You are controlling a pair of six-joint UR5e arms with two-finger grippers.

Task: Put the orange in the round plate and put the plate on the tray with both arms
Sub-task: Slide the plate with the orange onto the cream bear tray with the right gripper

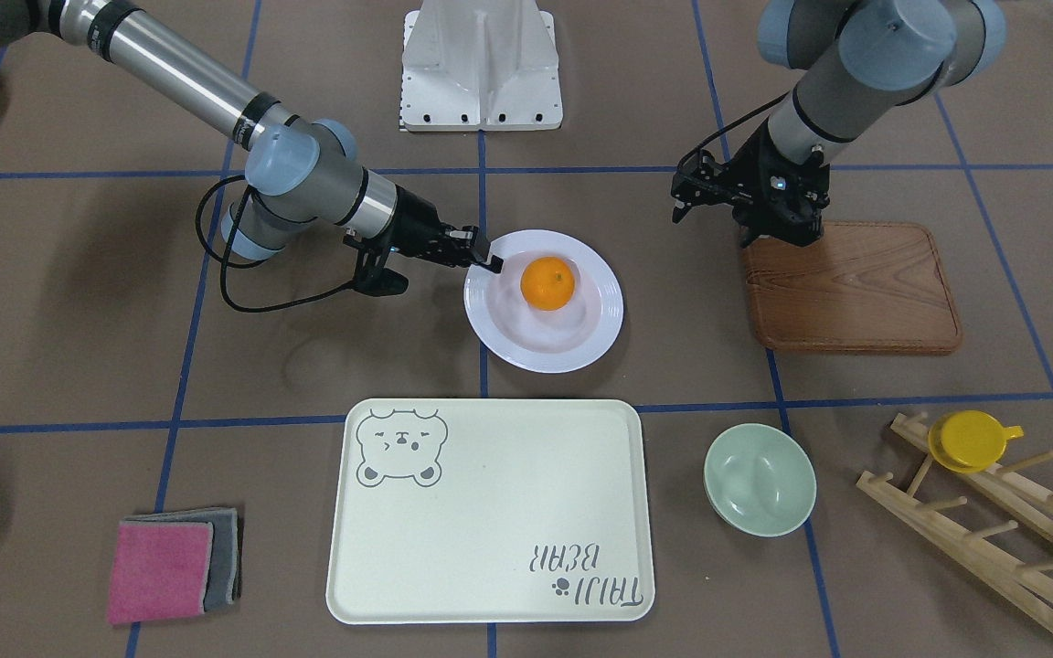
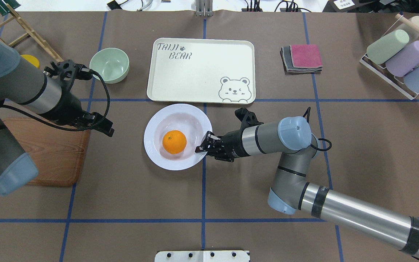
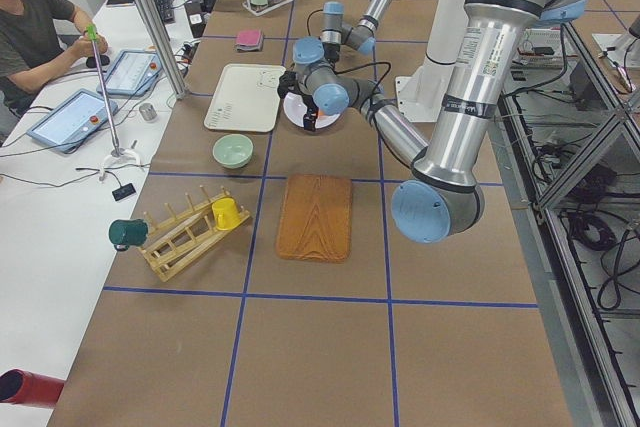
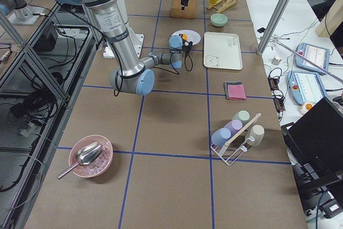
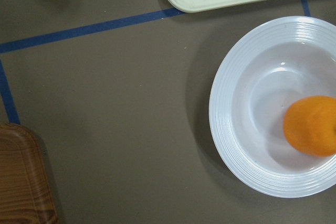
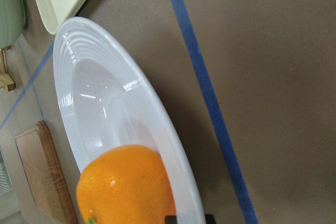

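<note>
So the right arm comes in low from its side with the forearm stretched out nearly flat over the table, wrist rolled over. The right gripper (image 2: 203, 145) is right at the edge of the round plate (image 2: 157, 159). Its fingers are nearly closed, and one fingertip sits over the ribbed rim on the side away from the tray. I can't tell whether it's actually touching the plate.

The left arm is bent over the wooden board (image 2: 56, 156). The left gripper (image 2: 104, 127) hangs above the board's edge, pointed almost straight down and well apart from the plate. Honestly can't tell if its fingers are spread or pinched, and its wrist cam doesn't show them at all.

The orange (image 2: 174, 142) is sitting in the well of the plate, a bit toward the right gripper's side and near that fingertip. The plate itself is on the table, just beside the tray (image 2: 198, 76) on the robot's side. The green bowl (image 2: 109, 65) sits off by the tray's end on the left-arm side.
</note>
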